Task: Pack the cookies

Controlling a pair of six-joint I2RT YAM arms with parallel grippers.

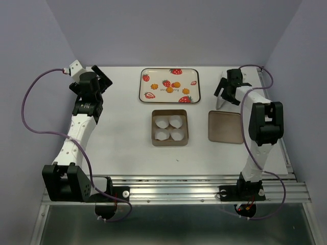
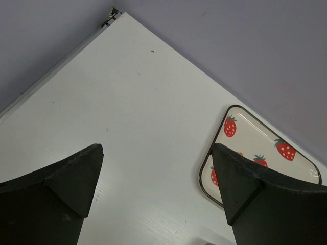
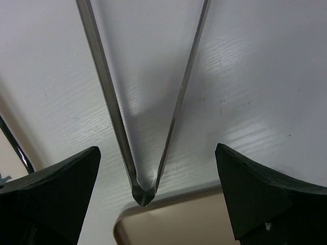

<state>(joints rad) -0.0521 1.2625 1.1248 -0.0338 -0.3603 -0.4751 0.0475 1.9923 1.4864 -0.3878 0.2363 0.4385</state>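
Orange cookies [image 1: 176, 85] on tray [image 1: 156, 84] lie between left fingers [image 2: 61, 194] and right fingers [image 3: 51, 189], both spread, seemingly empty.

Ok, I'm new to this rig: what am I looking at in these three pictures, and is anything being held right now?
Two robot arms are bolted at the near edge of a table. The top picture looks down from above and behind them and shows the left fingers and the right fingers. The other two pictures come from a camera on each wrist, so the dark wedges are that arm's own fingers. On the table lie a strawberry-printed tray with small orange cookies, a square box holding four white paper cups, a lid, and metal tongs. Both pairs of fingers are open. The right ones straddle the tongs without gripping, so nothing is held.
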